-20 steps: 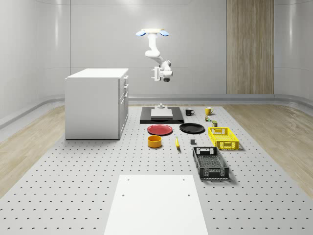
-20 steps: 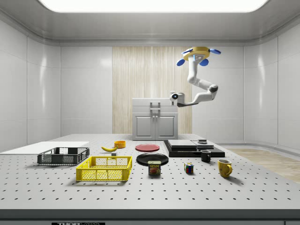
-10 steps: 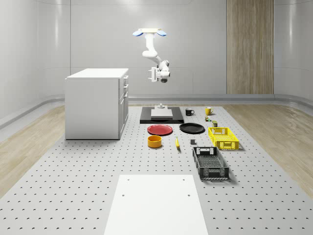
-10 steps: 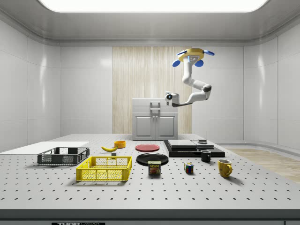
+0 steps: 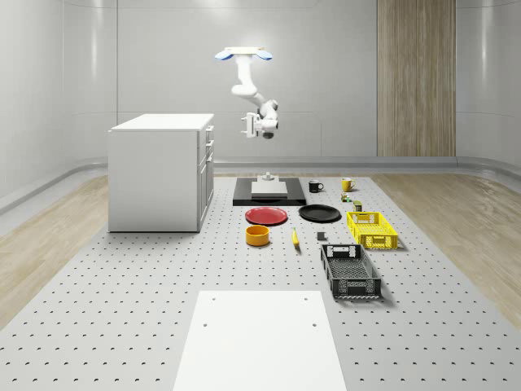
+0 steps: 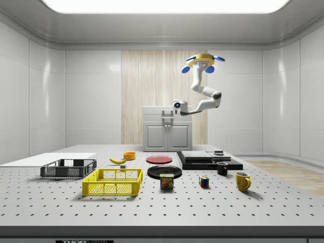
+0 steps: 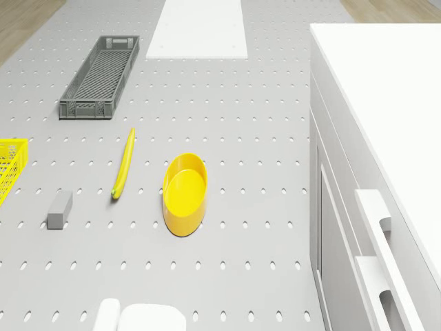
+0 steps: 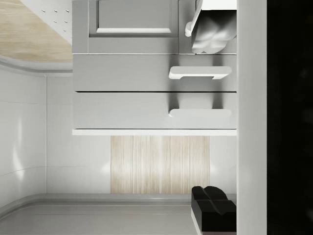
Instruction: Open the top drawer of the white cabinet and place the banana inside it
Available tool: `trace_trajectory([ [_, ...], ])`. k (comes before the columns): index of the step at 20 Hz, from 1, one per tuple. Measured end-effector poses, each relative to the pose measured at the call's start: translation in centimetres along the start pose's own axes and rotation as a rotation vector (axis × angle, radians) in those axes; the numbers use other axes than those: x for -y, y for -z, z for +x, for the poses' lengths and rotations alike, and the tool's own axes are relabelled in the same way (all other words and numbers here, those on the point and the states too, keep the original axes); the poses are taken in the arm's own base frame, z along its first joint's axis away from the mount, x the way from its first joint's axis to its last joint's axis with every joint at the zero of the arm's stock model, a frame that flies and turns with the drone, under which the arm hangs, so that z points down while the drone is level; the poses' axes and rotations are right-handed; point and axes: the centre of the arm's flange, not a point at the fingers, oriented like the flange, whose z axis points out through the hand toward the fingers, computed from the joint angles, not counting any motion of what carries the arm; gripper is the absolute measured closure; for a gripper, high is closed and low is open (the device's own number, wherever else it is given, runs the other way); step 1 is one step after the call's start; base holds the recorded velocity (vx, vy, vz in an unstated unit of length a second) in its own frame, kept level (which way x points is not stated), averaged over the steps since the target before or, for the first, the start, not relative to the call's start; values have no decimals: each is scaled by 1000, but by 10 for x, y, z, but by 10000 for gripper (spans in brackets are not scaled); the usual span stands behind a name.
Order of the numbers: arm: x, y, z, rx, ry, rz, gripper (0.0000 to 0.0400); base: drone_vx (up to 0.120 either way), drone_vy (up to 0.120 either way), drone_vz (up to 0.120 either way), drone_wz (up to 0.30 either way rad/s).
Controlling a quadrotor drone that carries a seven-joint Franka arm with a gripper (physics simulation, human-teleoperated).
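Note:
The white cabinet [image 5: 163, 171] stands on the table at the whole-scene view's left, all drawers closed. In the wrist view its front [image 8: 154, 93] faces me, with the top drawer handle [image 8: 199, 113] just under the cabinet's top edge. The banana [image 5: 295, 237] lies flat on the table beside the yellow bowl [image 5: 257, 235], as in the drone view [image 7: 124, 163]. The drone [image 5: 242, 54] hovers high, to the right of the cabinet. My gripper [image 5: 247, 126] is open and empty. It points at the drawer fronts at about top-drawer height, a short gap away [image 6: 175, 105].
A red plate [image 5: 266, 215], a black plate [image 5: 319, 213], a yellow crate [image 5: 371, 229] and a grey crate [image 5: 350, 271] lie right of the cabinet. A black platform [image 5: 269, 191] and mugs sit behind them. A white board [image 5: 259, 338] lies at the front.
The drone and arm have shifted toward the cabinet, to the whole-scene view's left, bringing the gripper closer to the drawer fronts. The banana and cabinet have not moved.

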Motion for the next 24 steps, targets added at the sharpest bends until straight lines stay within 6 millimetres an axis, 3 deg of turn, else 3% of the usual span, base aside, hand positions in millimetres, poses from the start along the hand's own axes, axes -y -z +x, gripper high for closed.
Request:
trace_trajectory([
  [11, 0, 0, 0, 0, 0, 0, 0, 120, -33, 0, 0],
  [16, 0, -11, 0, 0, 0, 0, 0, 0, 0, 0, 0],
  [24, 0, -48, 0, 0, 0, 0, 0, 0, 0, 0, 0],
])
